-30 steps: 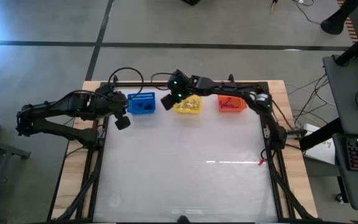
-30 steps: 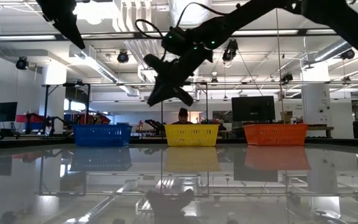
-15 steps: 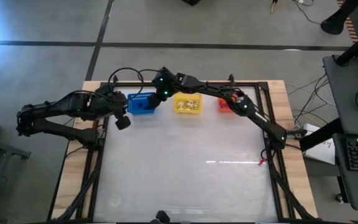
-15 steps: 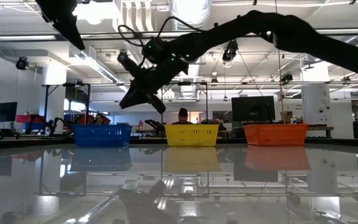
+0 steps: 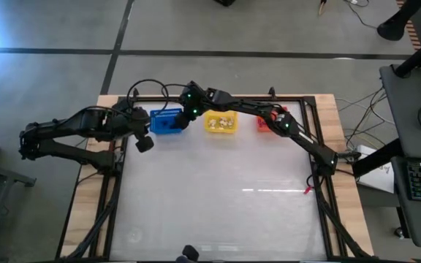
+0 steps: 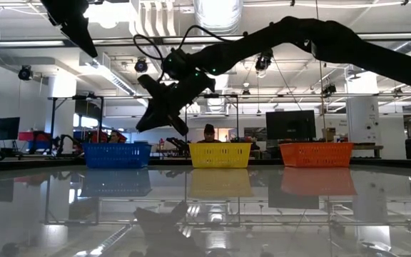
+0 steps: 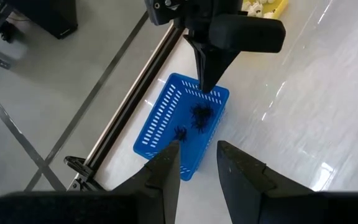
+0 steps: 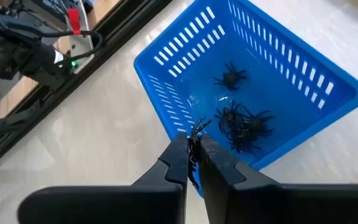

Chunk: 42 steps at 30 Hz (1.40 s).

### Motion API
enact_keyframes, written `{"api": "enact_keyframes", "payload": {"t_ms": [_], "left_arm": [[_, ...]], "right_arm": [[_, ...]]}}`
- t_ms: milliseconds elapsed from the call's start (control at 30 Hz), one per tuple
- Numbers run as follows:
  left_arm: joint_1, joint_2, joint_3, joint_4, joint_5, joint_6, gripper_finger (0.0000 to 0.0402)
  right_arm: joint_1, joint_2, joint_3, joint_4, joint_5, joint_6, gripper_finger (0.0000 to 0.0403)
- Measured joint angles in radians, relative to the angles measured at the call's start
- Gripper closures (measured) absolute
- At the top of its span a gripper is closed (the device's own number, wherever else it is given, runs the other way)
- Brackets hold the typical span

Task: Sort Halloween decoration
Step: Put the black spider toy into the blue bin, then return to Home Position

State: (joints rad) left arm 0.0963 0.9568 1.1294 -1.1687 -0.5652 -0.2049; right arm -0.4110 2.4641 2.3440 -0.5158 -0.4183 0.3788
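The blue basket (image 5: 167,121) stands at the table's far edge with several black spider trinkets (image 8: 244,121) on its floor. My right gripper (image 8: 191,149) hangs over the basket's rim on the side nearest the yellow basket and is shut on one more black spider (image 8: 197,129). The yellow basket (image 5: 220,122) holds white trinkets. My right arm partly hides the orange-red basket (image 5: 267,120). My left gripper (image 5: 143,140) waits raised at the table's left, open with nothing between its fingers (image 7: 166,163), looking down on the blue basket (image 7: 166,118). My right gripper pinches the black spider between its two fingertips (image 8: 180,146). The spider's legs (image 8: 199,124) stick out past the tips. The fingers slant down, coming from the table's right. The spider is lifted clear, above the blue basket's rim (image 8: 166,93).
The three baskets stand in a row along the far edge, with the table frame's black rail (image 7: 135,81) right behind them. My right arm (image 5: 298,135) stretches across above the yellow and orange-red baskets. The glossy tabletop (image 5: 218,197) spreads out toward the near edge.
My right gripper has swung from above the yellow basket toward the table's left, sunk a little and rolled slightly. It now hangs over the blue basket, and its fingers have stayed shut.
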Motion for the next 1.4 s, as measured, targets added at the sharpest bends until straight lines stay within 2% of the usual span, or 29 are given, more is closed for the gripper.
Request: {"api": "enact_keyframes", "payload": {"t_ms": [200, 400, 600, 700, 933, 1200, 1400], "left_arm": [[0.0, 0.001, 0.0, 0.032, 0.0, 0.0, 0.0313], [0.0, -0.026, -0.018, 0.074, 0.006, -0.032, 0.0313], [-0.001, -0.108, -0.158, 0.147, 0.007, -0.126, 0.0313], [-0.001, -0.151, -0.242, 0.214, 0.047, -0.175, 0.0313], [-0.001, -0.258, -0.466, 0.623, 0.234, -0.147, 0.0313], [-0.002, -0.369, -0.732, 1.062, 0.424, -0.169, 0.0313], [-0.002, -0.443, -0.862, 1.25, 0.583, -0.173, 0.0313]], "right_arm": [[0.0, 0.0, 0.0, 0.001, 0.032, -0.07, 0.0338], [-0.004, 0.0, 0.004, 0.002, 0.045, -0.04, 0.0282], [-0.006, -0.002, 0.012, -0.004, 0.045, -0.04, 0.0258], [-0.006, -0.005, 0.012, -0.039, 0.041, -0.027, 0.0255], [-0.008, -0.09, 0.012, -0.227, -0.091, 0.017, 0.0262], [0.022, -0.232, 0.012, -0.517, -0.087, -0.102, 0.0268], [0.044, -0.307, 0.012, -0.686, -0.079, 0.006, 0.0273]]}}
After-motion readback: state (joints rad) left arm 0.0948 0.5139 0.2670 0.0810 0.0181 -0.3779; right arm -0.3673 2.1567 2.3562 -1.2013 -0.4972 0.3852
